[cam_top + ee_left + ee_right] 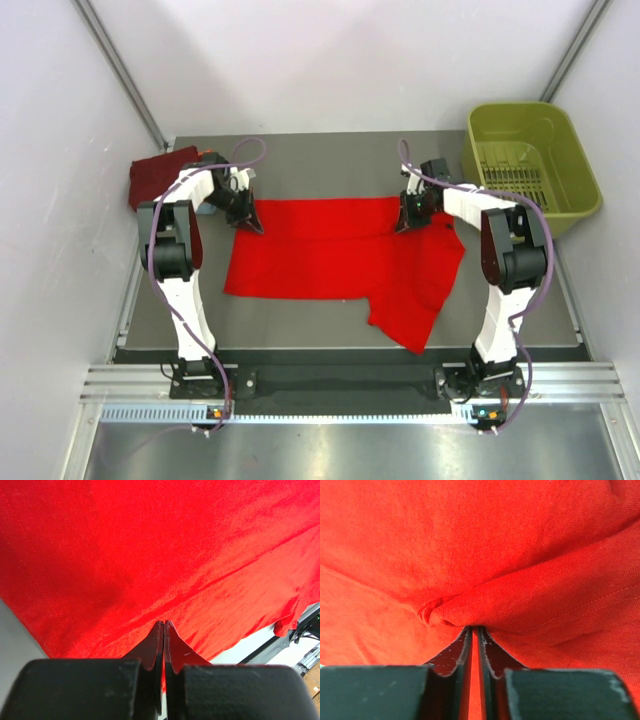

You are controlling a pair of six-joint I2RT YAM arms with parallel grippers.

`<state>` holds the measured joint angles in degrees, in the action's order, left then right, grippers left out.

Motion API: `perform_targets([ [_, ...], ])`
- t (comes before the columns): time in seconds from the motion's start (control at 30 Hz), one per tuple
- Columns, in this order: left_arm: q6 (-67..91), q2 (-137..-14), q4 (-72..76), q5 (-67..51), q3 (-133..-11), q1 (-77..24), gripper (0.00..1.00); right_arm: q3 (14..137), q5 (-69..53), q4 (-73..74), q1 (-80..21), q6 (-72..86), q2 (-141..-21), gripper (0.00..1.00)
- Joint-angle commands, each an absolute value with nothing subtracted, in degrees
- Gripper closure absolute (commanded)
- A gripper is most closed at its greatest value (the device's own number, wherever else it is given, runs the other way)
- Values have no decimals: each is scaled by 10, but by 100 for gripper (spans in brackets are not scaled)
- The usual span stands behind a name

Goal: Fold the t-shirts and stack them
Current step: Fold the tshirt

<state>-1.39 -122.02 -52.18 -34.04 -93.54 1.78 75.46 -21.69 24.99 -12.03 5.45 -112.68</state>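
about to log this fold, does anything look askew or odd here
The red t-shirt is not lying square: its right-hand part trails askew toward the near edge of the table, and the cloth is puckered into a small fold right at the right arm's jaws. Nothing looks spilled or damaged.

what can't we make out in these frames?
- Top view: the left arm covers whatever lies beside the maroon shirt; count unclear.
- Top view: left gripper and right gripper fingertips too small to judge.
- Wrist views: the red t-shirt fills both frames; its overall layout is unreadable.
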Motion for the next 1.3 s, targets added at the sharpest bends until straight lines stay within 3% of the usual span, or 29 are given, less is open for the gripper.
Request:
perform_targets([
  [0.0, -11, -1208, -512, -353, -943, 17, 100, 765, -207, 250, -134, 40, -1102, 94],
  [0.17, -7, -1216, -507, -359, -947, 18, 100, 752, -212, 263, -137, 31, -1069, 100],
  [1.13, -1, -1212, -482, -381, -931, 17, 100, 664, -234, 308, -202, 52, -942, 100],
  [1.2, -2, -1213, -482, -381, -931, 17, 100, 664, -228, 309, -202, 54, -939, 94],
  [1.23, -1, -1212, -481, -381, -932, 17, 100, 665, -224, 309, -202, 54, -939, 86],
  [1.27, -1, -1213, -482, -381, -933, 17, 100, 668, -206, 310, -202, 54, -937, 69],
])
